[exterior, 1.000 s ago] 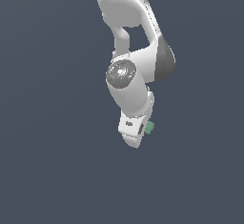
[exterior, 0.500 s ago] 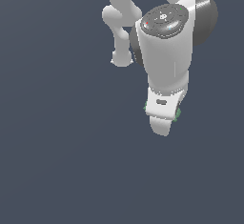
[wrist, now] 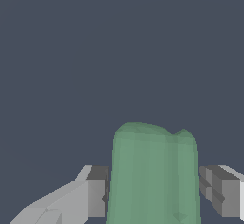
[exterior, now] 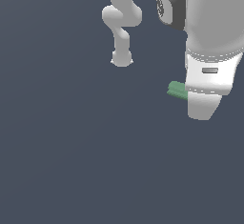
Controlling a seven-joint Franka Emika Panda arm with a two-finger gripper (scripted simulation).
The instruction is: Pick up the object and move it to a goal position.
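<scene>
The object, a small green block (exterior: 177, 90), sticks out from the white gripper (exterior: 202, 105) toward the exterior view's left, lifted against the plain dark grey background. In the wrist view the green block (wrist: 153, 173) fills the space between the two grey fingers (wrist: 95, 192), which press on its sides. The gripper is shut on the block. Most of the block is hidden behind the hand in the exterior view. No goal marker shows in either view.
The arm's white links and base (exterior: 121, 56) rise at the top of the exterior view. Everything else is uniform dark grey.
The arm has swung toward the exterior view's right and closer to the camera, carrying the green block along. The block now protrudes on the hand's left side.
</scene>
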